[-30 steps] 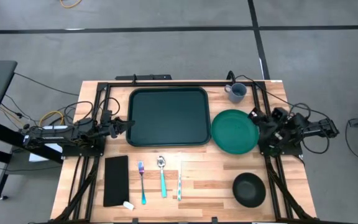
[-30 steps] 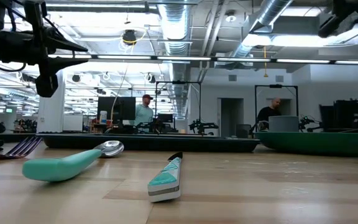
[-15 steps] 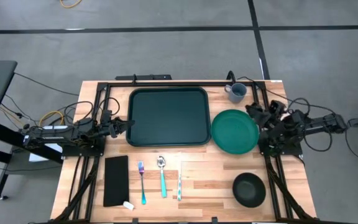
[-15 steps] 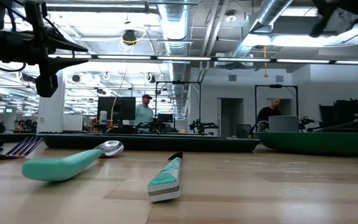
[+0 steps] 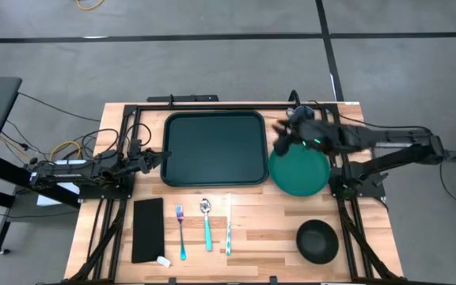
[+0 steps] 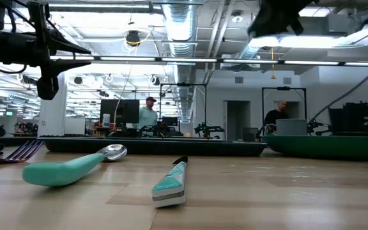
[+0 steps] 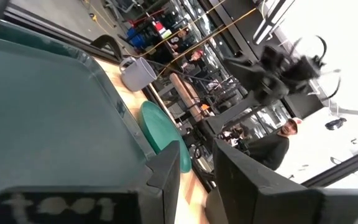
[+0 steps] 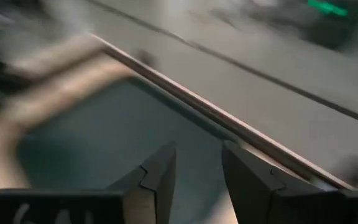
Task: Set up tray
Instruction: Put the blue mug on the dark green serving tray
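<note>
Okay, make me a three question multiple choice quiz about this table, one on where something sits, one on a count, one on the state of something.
1. Where is the round green plate?
A. left of the napkin
B. just right of the tray
C. inside the black bowl

2. How many teal-handled utensils lie in front of the tray?
A. one
B. three
C. five

3. What is on the tray?
A. nothing
B. the grey mug
C. the fork

Answers: 1 B, the plate lies next to the tray's right rim. 2 B, fork, spoon and knife lie side by side. 3 A, its green surface is bare.
</note>
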